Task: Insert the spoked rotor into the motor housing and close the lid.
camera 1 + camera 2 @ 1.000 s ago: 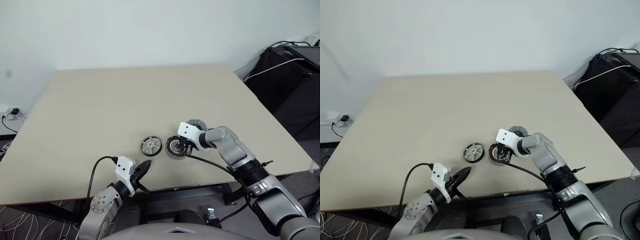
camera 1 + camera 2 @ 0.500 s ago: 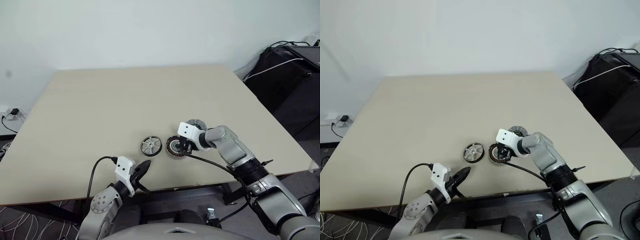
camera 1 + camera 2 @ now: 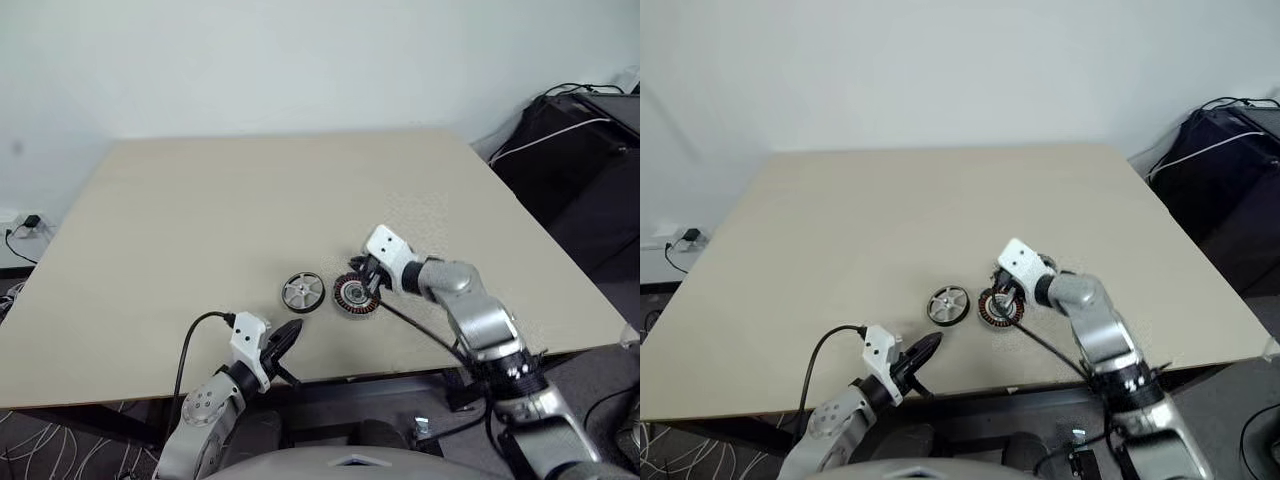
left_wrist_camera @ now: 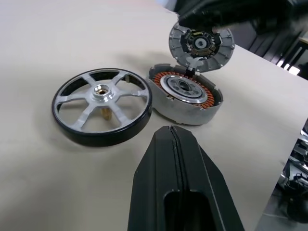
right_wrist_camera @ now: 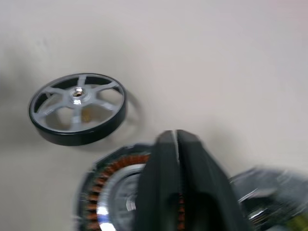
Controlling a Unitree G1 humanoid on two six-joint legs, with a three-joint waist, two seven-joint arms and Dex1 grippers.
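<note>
A: From the head cameras, the spoked rotor (image 3: 302, 290) lies flat on the bench (image 3: 200, 220), just beside the motor housing (image 3: 354, 296). The right hand (image 3: 369, 278) hangs over the housing's far edge, and its fingers look pressed together with nothing between them.

B: And the left hand (image 3: 284, 338)?

A: Low at the near edge of the bench, fingers together, empty, short of the rotor. I'd judge that the rotor has not been put in yet.

B: What does the left wrist camera add?

A: The rotor (image 4: 102, 106) and housing (image 4: 185, 94) sit almost touching, copper windings showing. The lid (image 4: 201, 44) stands tilted behind the housing, its lower edge resting at the housing's rim, with the dark right hand blurred just above it.

B: That's the risk, then.

A: I think so. The lid looks propped, not settled. A nudge from the right hand could tip it onto the open housing before the rotor goes in, or knock it off the back.

B: Right wrist camera?

A: Its fingers (image 5: 166, 183) are pressed shut, over the housing (image 5: 108, 192), the rotor (image 5: 77, 108) beyond. With closed fingers that close, a downward move could scrape the windings. And reaching for the rotor could push the neighbouring housing aside.
</note>
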